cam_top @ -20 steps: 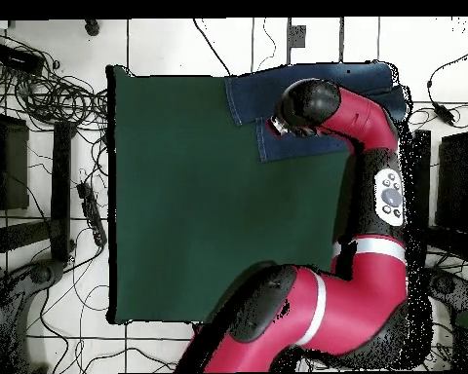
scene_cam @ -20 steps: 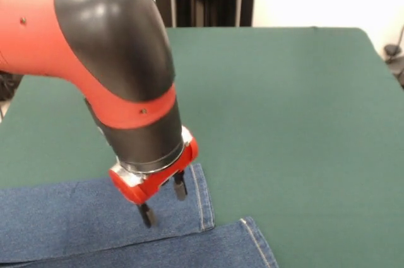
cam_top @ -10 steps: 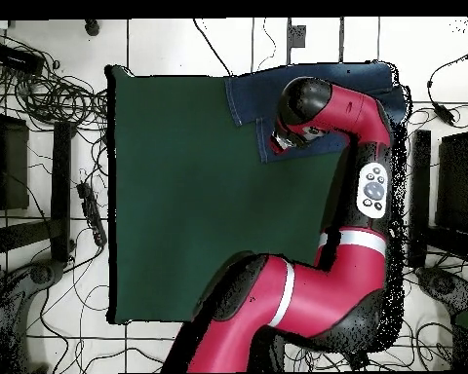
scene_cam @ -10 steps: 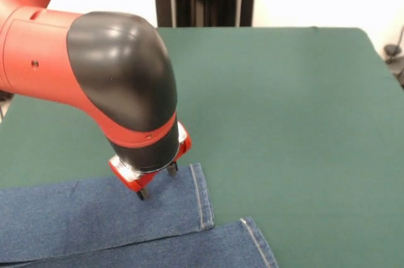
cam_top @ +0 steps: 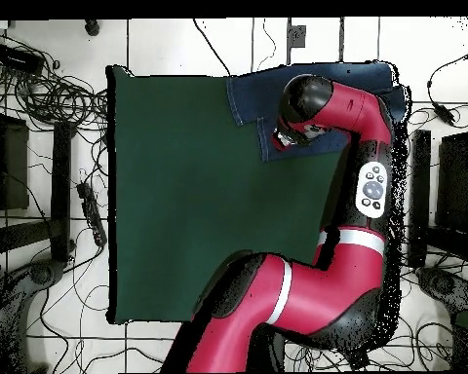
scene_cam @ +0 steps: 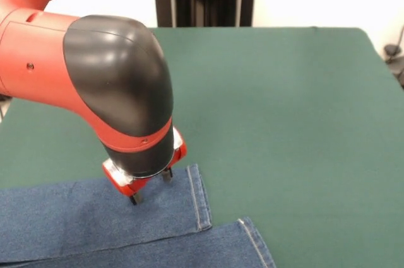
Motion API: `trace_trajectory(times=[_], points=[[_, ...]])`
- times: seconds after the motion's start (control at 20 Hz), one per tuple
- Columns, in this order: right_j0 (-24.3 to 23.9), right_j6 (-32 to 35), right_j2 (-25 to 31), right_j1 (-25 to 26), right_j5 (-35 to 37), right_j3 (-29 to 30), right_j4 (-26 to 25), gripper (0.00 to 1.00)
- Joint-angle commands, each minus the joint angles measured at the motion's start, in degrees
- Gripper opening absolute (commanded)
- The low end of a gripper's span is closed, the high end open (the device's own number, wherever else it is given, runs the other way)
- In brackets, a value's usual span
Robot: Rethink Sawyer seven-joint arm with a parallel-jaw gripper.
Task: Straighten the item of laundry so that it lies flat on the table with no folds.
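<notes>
We see the table [scene_cam: 297, 110], a wide green-felted surface that fills most of the front view and shows in the overhead view as a dark green rectangle [cam_top: 179, 195] ringed by floor tiles and loose cables [cam_top: 43, 88]. Next in size comes the red and black arm [scene_cam: 95, 85], whose bulky black elbow sits at the left of the front view; in the overhead view it [cam_top: 365, 166] bends up from the base to reach over the table's upper right corner. The jeans [scene_cam: 82, 217] lie at the near left of the front view, two blue denim legs side by side with their hemmed cuffs pointing right, the farther leg's cuff ending short of the nearer one's; the cloth that shows looks smooth, but the waistband end runs out of frame, so we cannot tell whether the whole garment is flat. In the overhead view the jeans [cam_top: 253, 97] sit along the table's top edge towards the right, partly under the arm. Smallest is the tool [scene_cam: 150, 186], set over the farther leg just left of its cuff. Its two dark fingertips [scene_cam: 134, 199] are spread apart, with nothing between them, right at the denim surface; whether they touch it we cannot tell.
</notes>
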Motion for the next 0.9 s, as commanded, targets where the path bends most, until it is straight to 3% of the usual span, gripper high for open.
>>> trace_trajectory(times=[0.05, 0.25, 0.45, 0.65, 0.75, 0.8, 0.9], points=[[0.75, 16.37, 2.99, 0.81, -11.71, 4.92, 0.44, 1.0], [0.54, 15.84, 3.49, 0.42, -13.6, 7.57, 1.22, 1.0], [0.67, 15.03, 3.53, 2.92, -11.08, 4.76, 1.25, 1.0], [1.07, 12.79, 3.64, 8.43, -3.34, -2.2, 0.24, 1.0], [2.06, 12.59, 1.82, 10.93, 5.05, -7.02, -1.39, 1.0], [2.42, 12.66, 1.22, 12.07, 8.54, -9.2, -2.08, 0.0], [2.68, 12.34, 0.65, 12.83, 12.05, -10.61, -2.52, 0.0]])
